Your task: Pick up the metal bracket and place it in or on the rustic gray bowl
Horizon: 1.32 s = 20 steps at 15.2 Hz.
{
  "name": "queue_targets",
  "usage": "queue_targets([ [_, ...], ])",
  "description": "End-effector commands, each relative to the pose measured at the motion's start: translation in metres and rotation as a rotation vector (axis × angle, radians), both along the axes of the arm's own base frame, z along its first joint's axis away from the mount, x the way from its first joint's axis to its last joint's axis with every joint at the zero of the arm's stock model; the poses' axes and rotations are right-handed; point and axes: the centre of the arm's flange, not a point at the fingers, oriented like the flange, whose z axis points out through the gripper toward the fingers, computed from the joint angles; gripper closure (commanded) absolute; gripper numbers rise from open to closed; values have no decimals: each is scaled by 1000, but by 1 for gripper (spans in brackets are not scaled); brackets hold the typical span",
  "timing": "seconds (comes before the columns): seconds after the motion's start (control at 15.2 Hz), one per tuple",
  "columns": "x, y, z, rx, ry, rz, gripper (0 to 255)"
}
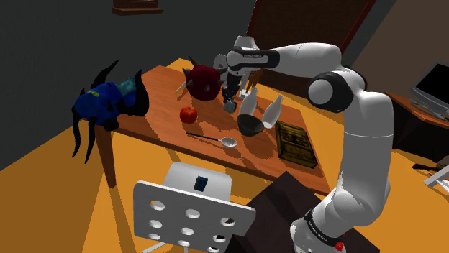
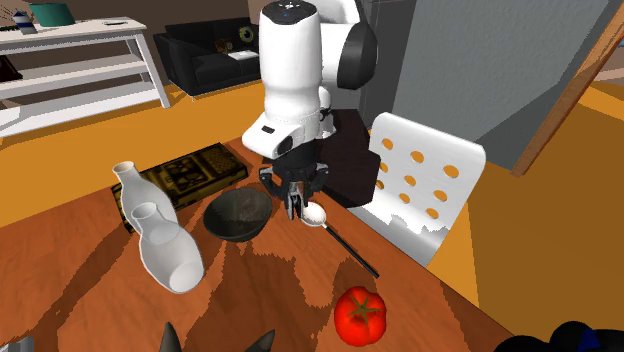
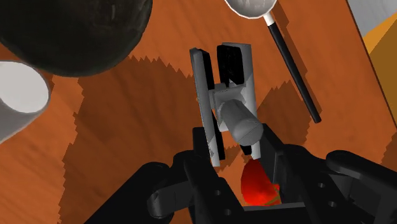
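My black gripper (image 3: 232, 145) is shut on the grey metal bracket (image 3: 221, 95), a flat plate with a short cylinder, clasped between the fingers. The bracket (image 1: 230, 106) hangs above the wooden table, and its shadow falls on the wood below. The dark bowl (image 1: 250, 126) stands on the table close by, towards the stand. In the second exterior view the gripper (image 2: 293, 192) holds the bracket (image 2: 293, 205) just right of the bowl (image 2: 238, 214), over the spoon's head. From the wrist, the bowl (image 3: 70, 32) lies ahead and to one side of the bracket.
A spoon (image 2: 318, 216) and a red tomato (image 2: 360, 313) lie on the table (image 1: 158, 118). Two white vases (image 2: 165, 250) (image 2: 133, 185) and a brown book (image 2: 185, 172) flank the bowl. A dark red horned object (image 1: 203, 80) and a blue one (image 1: 108, 100) stand farther off. A white chair (image 1: 191, 208) faces the table's edge.
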Motion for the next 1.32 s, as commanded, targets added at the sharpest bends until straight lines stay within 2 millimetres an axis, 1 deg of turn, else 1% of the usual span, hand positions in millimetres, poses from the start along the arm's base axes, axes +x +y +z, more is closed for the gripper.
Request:
queue_targets([
  [0.0,-13,-23,5,0,0,0,255],
  [0.66,-72,-141,14,0,0,0,255],
  [0.73,-81,-158,15,0,0,0,255],
  [1.25,-81,-158,-27,0,0,0,255],
])
